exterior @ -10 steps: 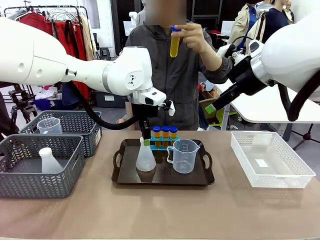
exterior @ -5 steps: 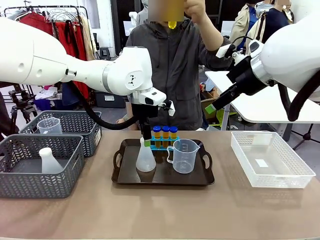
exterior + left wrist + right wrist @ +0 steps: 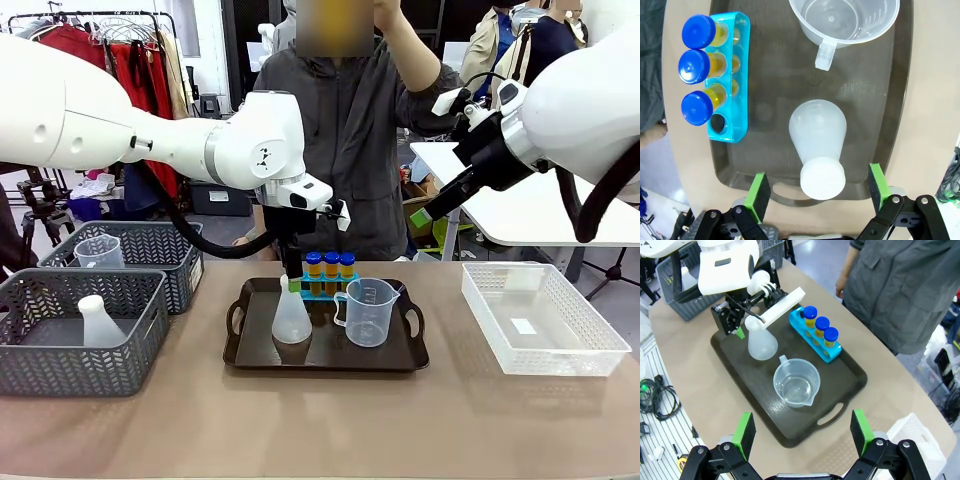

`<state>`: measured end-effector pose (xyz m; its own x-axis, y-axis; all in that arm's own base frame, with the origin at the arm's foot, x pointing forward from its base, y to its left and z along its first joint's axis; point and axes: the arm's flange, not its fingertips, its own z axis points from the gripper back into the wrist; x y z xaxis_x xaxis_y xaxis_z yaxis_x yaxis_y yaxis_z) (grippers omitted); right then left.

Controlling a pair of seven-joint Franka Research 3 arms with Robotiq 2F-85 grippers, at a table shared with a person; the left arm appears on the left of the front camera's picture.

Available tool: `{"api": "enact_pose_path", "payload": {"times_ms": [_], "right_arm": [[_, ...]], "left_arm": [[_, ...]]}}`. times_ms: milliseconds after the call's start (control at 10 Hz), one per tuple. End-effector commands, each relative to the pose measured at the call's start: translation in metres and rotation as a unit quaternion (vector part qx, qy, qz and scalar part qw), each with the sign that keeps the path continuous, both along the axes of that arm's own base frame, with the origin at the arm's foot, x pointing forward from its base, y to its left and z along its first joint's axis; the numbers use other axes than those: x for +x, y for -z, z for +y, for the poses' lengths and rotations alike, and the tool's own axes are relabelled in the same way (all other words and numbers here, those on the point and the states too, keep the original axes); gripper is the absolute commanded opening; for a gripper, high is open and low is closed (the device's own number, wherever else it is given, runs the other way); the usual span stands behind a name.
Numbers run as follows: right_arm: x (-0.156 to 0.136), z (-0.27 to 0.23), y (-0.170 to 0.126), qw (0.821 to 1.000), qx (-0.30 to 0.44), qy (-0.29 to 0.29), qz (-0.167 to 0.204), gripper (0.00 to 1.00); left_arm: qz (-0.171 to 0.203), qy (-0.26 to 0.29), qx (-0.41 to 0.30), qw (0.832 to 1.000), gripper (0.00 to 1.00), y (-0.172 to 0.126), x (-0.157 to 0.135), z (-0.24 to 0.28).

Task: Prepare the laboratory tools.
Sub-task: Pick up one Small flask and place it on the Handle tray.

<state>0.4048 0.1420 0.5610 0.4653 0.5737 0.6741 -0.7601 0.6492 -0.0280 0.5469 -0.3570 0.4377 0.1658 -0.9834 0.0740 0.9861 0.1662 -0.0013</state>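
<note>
A dark brown tray point(image 3: 325, 352) holds the laboratory tools. These are a translucent white conical flask point(image 3: 291, 318), a clear handled beaker point(image 3: 368, 312) and a blue rack point(image 3: 735, 85) with three blue-capped yellow tubes point(image 3: 329, 266) and one empty hole. My left gripper point(image 3: 817, 185) hangs over the flask point(image 3: 818, 145), open, its green pads point(image 3: 758, 190) wide on either side of the flask's mouth and not touching it. In the front view the left gripper point(image 3: 292, 274) stands just above the flask's neck. My right gripper point(image 3: 803, 426) is open and empty, held high above the tray's right side point(image 3: 422, 213).
Two grey mesh baskets point(image 3: 60, 350) stand at the left, one holding another flask point(image 3: 98, 322), the other a beaker point(image 3: 98, 250). A clear plastic basket point(image 3: 540, 318) sits at the right. A person stands behind the tray with one hand point(image 3: 388, 12) raised to the top edge.
The person's hand has lifted a yellow tube upward, out past the picture's top. Both arms hold their places.
</note>
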Motion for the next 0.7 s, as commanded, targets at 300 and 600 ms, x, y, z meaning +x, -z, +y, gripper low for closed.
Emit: {"api": "enact_pose_path", "payload": {"times_ms": [300,600], "right_arm": [[-0.0005,-0.0005,-0.0011,1.0,0.006,-0.004,0.001,1.0],[-0.0005,-0.0005,-0.0011,1.0,0.006,-0.004,0.001,1.0]], "left_arm": [[-0.001,-0.001,-0.001,1.0,1.0,0.0013,0.0011,0.0008],[0.001,0.001,0.0,1.0,1.0,0.0021,-0.0006,-0.0019]]}}
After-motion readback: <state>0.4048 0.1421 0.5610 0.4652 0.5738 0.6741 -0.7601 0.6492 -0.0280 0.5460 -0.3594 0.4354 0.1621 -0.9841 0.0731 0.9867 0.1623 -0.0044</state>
